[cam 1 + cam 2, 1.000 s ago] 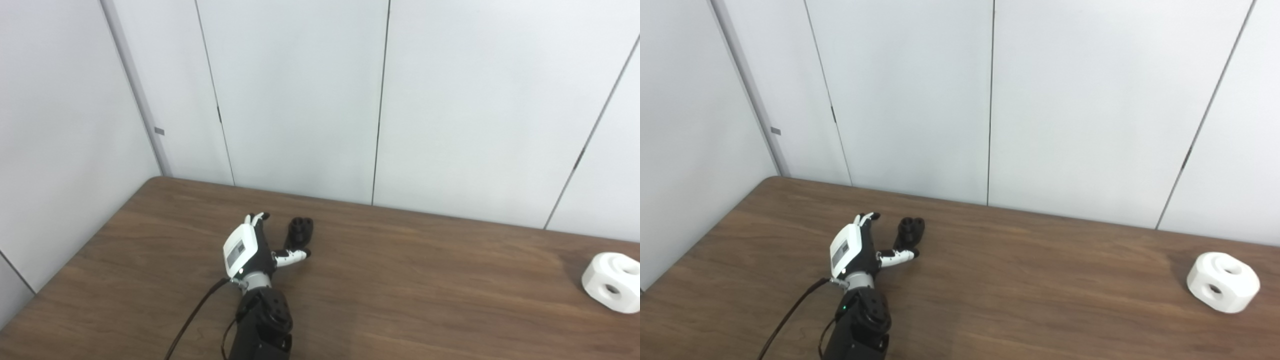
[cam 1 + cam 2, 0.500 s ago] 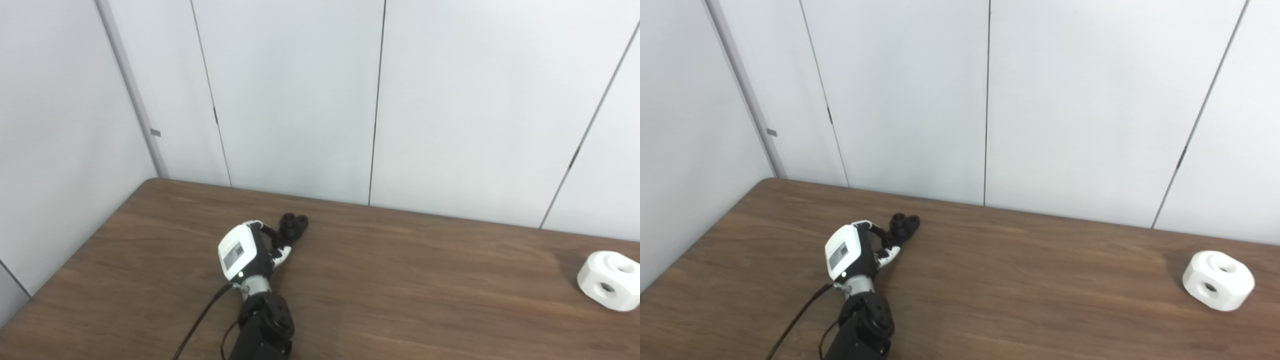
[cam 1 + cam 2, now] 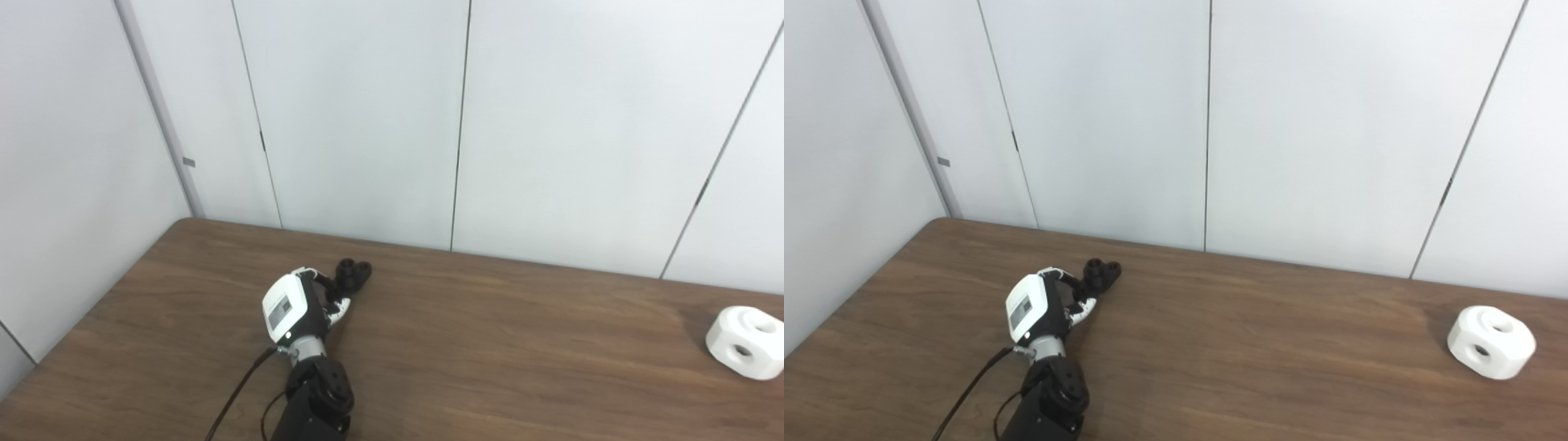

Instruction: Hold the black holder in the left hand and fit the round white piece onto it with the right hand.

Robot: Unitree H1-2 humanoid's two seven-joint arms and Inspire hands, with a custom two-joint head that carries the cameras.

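**Left robot hand clamped on the black holder**

The left robot hand (image 3: 298, 304) has curled its fingers around the black holder (image 3: 353, 273) – a second ago they were spread beside it. The round white piece (image 3: 1491, 341) sits well apart at the table's (image 3: 490, 343) right side – cut off in the left eye view. The right robot hand is out of sight.

The worktop (image 3: 490, 343) fills the near part of the scene, with a wall (image 3: 367, 122) behind it at 12 o'clock. The left hand (image 3: 294, 309) sits over the worktop toward 9 o'clock, its arm coming up from 6 o'clock. The holder (image 3: 353, 274) pokes out of that hand toward 1 o'clock. The round piece (image 3: 1491, 341) rests on the worktop far off at 3 o'clock, well apart from the hand.
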